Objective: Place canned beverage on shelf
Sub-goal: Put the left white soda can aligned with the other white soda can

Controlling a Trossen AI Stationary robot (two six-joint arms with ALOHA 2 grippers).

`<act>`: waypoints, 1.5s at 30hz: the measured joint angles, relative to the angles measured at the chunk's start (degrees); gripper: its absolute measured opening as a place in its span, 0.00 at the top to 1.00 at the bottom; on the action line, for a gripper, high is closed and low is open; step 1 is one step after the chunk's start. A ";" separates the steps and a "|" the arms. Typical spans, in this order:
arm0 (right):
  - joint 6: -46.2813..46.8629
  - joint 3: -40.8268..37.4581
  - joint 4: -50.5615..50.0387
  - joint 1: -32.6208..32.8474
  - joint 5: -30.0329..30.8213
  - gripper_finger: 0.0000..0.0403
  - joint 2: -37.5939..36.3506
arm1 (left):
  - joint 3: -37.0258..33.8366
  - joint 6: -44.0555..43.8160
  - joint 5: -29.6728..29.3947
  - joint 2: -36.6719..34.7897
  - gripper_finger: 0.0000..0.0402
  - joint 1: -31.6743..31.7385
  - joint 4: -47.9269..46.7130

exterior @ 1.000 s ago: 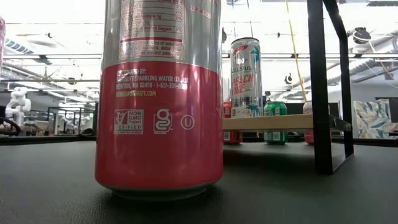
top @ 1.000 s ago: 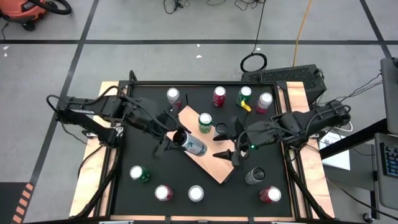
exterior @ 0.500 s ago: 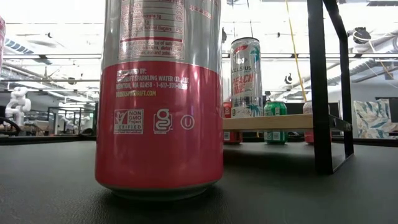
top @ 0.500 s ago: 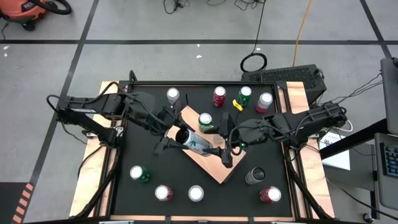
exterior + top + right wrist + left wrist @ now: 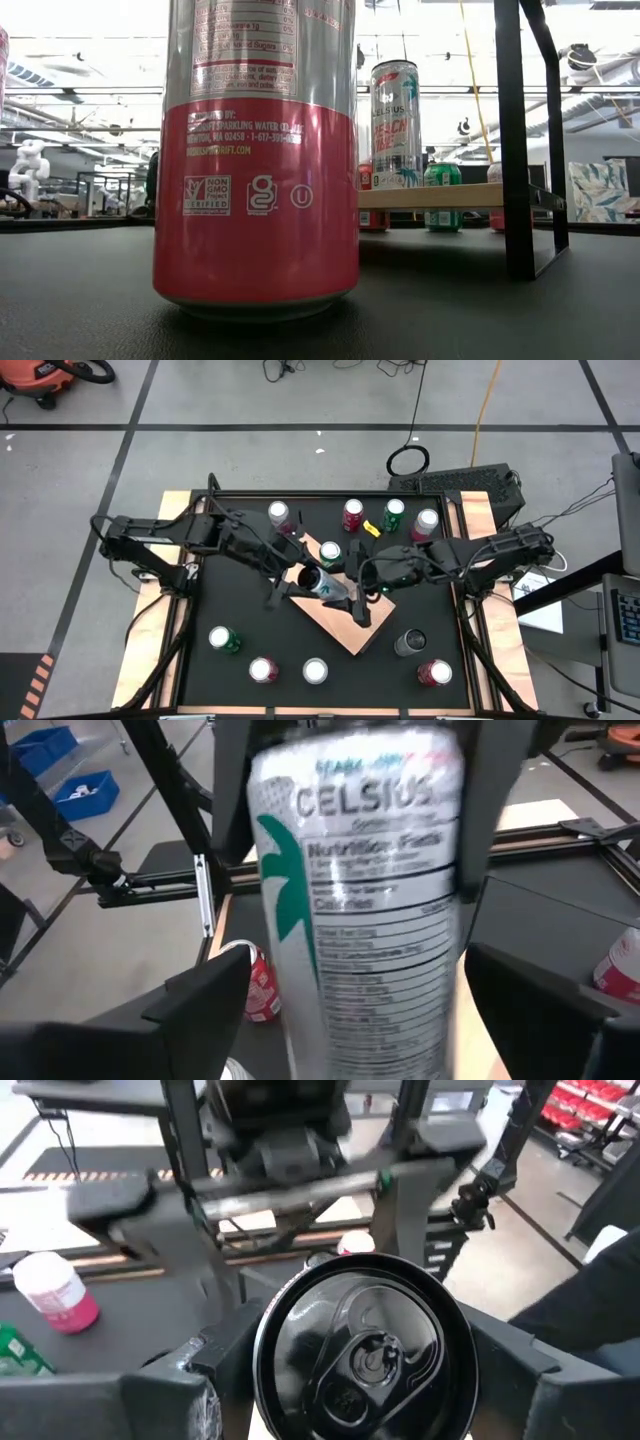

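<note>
Black table (image 5: 215,600), square, edged by pale wooden side rails (image 5: 150,645), filling the middle of the high view over grey floor. Flat rectangular light-tan wood-grain shelf (image 5: 345,635) set cornerwise at the table's centre, raised on black corner rods (image 5: 518,140) in the low view, one tall white can (image 5: 396,125) upright on it there and a green-topped can (image 5: 330,553) on it near its far corner from above. Left arm (image 5: 165,532) reaching in from the left rail, right arm (image 5: 480,552) from the right rail, both meeting above the shelf. Left gripper (image 5: 290,582) clamped on a slim white-and-silver Celsius can (image 5: 322,585), held tilted on its side over the shelf's middle; dark lid and pull tab (image 5: 368,1358) facing the left wrist camera, dark fingers (image 5: 160,1395) pressed at either flank. Right gripper (image 5: 352,595) at the can's other end, fingers (image 5: 205,1000) spread wide to both sides of the can body with clear gaps, not gripping. Loose cans standing around the shelf on the table: silver-topped (image 5: 279,513), red (image 5: 352,512), green (image 5: 393,511) and pink (image 5: 426,522) along the far edge; green (image 5: 220,637), two pale-topped (image 5: 262,669) (image 5: 315,671), dark (image 5: 410,642) and red (image 5: 437,673) along the near edge. Large red-and-silver can (image 5: 260,150) close to the low camera, upright on the table. Small yellow scrap (image 5: 369,527) between the far cans.
</note>
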 joint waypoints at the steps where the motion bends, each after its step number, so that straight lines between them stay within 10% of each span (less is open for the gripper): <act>1: 0.02 0.00 0.00 0.00 -0.03 0.18 0.05 | 0.00 0.02 -0.01 0.16 0.37 0.03 0.80; 16: 0.51 0.00 0.07 -0.02 0.10 0.43 0.16 | 0.00 -3.05 -3.42 1.05 0.29 -0.16 2.12; 32: 0.80 -0.04 1.79 -0.82 0.41 0.42 -1.86 | 6.95 -9.64 -19.27 0.41 0.01 -0.90 4.85; 45: 1.59 -0.02 4.79 -1.22 20.79 0.42 -9.58 | 12.94 -8.07 -29.92 -0.20 0.00 -0.96 4.07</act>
